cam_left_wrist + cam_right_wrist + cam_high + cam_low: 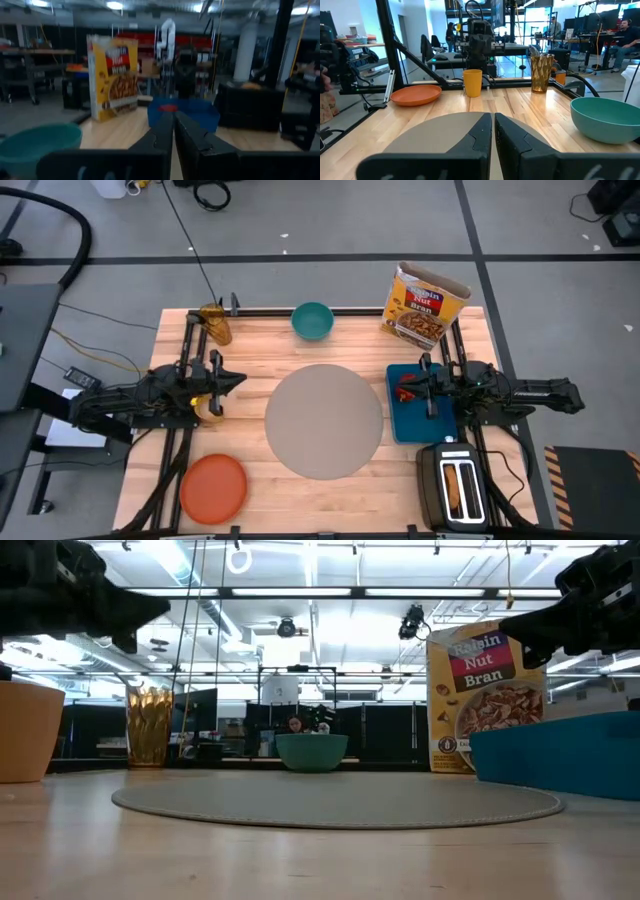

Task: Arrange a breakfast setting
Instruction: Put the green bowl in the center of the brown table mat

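Toaster point(454, 489) shows from above (bread inside).

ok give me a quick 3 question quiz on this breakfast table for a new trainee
1. True or false: the orange plate already lies on the grey placemat.
2. Multiple choice: what stands at the table's far edge, beside the cereal box? A) the teal bowl B) the black toaster C) the orange plate
3. Fill in: the blue tray lies under the ____ hand, whose fingers are shut.

Key
1. False; the plate sits apart at the near left corner.
2. A
3. right; the left hand waits across the mat, shut too.
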